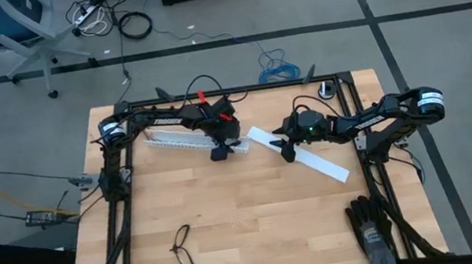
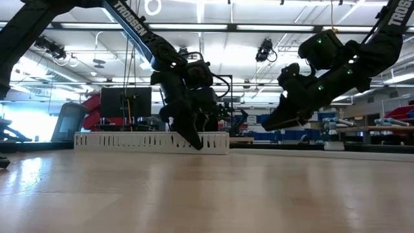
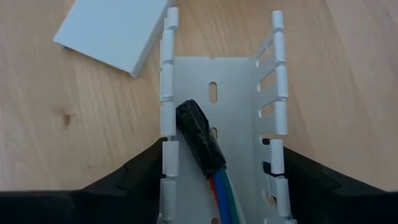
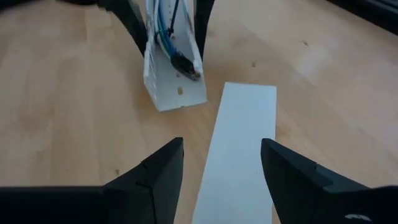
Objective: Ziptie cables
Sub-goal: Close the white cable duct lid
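The cables (image 3: 219, 190), blue, red and green wires joined under a dark taped end (image 3: 199, 140), lie inside a white slotted duct (image 1: 178, 140) resting on its floor at the table's far side. My left gripper (image 3: 221, 160) straddles that duct at its right end (image 2: 194, 139). My right gripper (image 4: 221, 155) stands open above one end of a wide flat white strip (image 4: 239, 130) that lies flat on the wood, and in the low view it (image 2: 272, 125) hangs clear of the table. The ziptie is around the cables. My left gripper has the duct's two slotted side walls (image 3: 168, 155) between its fingers, one finger on the outside of each wall, close to the duct's open end. The fingers slant down from above and lie across the duct. The duct stays flat on the table.
Black thin-framed glasses (image 1: 182, 247) lie near the front left. A dark glove (image 1: 369, 224) sits at the front right corner. Black frame rails (image 1: 119, 209) run along the table's sides, and bare wood (image 1: 256, 220) fills the middle and front.
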Tool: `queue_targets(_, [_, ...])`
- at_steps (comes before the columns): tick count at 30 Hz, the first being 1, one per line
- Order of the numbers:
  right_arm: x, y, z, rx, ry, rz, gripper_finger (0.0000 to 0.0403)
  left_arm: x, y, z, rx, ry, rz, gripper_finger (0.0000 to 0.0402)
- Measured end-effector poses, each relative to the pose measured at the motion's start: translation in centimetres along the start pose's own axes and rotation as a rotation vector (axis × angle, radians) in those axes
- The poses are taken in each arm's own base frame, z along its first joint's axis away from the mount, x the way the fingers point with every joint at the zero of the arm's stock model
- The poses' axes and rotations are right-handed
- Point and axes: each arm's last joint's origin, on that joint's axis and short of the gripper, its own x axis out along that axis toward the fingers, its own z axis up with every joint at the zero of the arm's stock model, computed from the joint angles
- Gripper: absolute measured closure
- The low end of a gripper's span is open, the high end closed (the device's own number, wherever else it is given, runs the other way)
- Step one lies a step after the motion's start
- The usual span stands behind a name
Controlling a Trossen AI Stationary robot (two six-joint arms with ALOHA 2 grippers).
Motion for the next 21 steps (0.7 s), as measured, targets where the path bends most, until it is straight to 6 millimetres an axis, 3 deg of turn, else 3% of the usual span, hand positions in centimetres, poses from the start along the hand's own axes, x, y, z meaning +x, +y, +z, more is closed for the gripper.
queue_targets(16, [0.0, 0.1, 0.6, 0.049, -0.058, 0.010, 0.0202, -0.2, 0.3, 0.8, -0.170, -0.075, 0.035, 0.0148])
queue_targets(21, [0.0, 0.1, 0.5, 0.050, -0.055, 0.010, 0.0200, -0.1, -0.2, 1.2, -0.159, -0.087, 0.022, 0.0129])
